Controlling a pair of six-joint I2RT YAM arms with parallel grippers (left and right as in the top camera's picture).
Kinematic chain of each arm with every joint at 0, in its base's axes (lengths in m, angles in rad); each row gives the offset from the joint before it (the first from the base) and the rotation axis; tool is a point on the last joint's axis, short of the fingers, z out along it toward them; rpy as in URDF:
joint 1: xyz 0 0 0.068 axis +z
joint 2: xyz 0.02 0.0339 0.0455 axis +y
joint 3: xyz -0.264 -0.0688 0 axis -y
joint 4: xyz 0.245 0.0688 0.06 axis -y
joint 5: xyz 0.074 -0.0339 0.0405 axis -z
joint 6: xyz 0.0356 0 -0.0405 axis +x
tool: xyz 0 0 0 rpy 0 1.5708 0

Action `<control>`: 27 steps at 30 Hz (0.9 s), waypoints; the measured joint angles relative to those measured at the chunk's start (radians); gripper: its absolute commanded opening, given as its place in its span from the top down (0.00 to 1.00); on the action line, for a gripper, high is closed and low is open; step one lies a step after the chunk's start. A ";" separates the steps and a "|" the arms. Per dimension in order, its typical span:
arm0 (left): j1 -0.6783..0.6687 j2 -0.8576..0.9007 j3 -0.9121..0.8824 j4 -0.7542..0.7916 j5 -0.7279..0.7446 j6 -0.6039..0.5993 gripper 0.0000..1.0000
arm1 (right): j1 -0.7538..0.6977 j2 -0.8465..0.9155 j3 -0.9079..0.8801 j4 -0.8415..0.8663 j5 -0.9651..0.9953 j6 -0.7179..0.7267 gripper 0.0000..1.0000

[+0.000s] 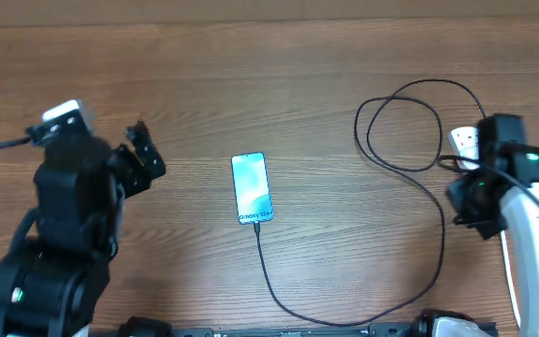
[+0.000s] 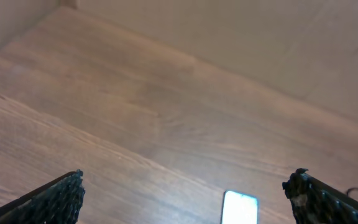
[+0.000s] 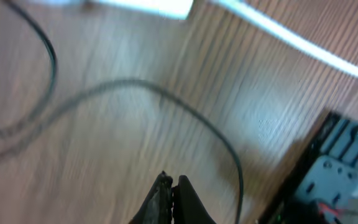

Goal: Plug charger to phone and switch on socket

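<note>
The phone (image 1: pixel 252 188) lies flat mid-table with its light blue screen up. It also shows in the left wrist view (image 2: pixel 240 208). The charger, a thin black cable (image 1: pixel 279 290), meets the phone's near end, runs along the front, then loops at the right (image 1: pixel 396 122). It also crosses the blurred right wrist view (image 3: pixel 216 134). The socket (image 1: pixel 464 140) is a white power strip at the far right, mostly hidden by the right arm; its end shows in the right wrist view (image 3: pixel 148 5). My left gripper (image 2: pixel 185 193) is open and empty, left of the phone. My right gripper (image 3: pixel 173 183) is shut and empty over bare wood by the cable.
The white cord (image 3: pixel 297 40) of the power strip runs across the top right of the right wrist view. A black and grey base fixture (image 3: pixel 337 168) stands at the table's edge. The table is brown wood (image 1: pixel 251 75).
</note>
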 measured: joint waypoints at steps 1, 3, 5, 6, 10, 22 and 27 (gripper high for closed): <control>0.000 -0.021 0.000 0.001 -0.002 0.000 0.01 | -0.036 0.001 0.013 0.019 0.000 -0.019 0.96; 0.000 -0.071 0.000 0.004 -0.013 0.000 0.00 | -0.111 0.006 0.037 0.062 0.000 -0.050 0.96; 0.000 -0.117 0.000 0.005 -0.023 0.000 0.01 | -0.180 0.021 0.056 0.101 -0.002 -0.082 0.96; 0.000 -0.143 0.000 0.006 -0.029 0.000 0.00 | -0.212 0.035 0.063 0.120 -0.008 -0.103 0.96; 0.000 -0.213 0.000 0.006 -0.063 0.000 0.00 | -0.306 0.153 0.095 0.161 -0.067 -0.190 0.96; 0.000 -0.355 0.000 0.023 -0.123 0.000 0.00 | -0.343 0.549 0.322 0.128 -0.142 -0.338 0.96; 0.000 -0.355 0.000 -0.003 -0.128 0.000 0.00 | -0.343 0.578 0.326 0.148 -0.176 -0.348 0.96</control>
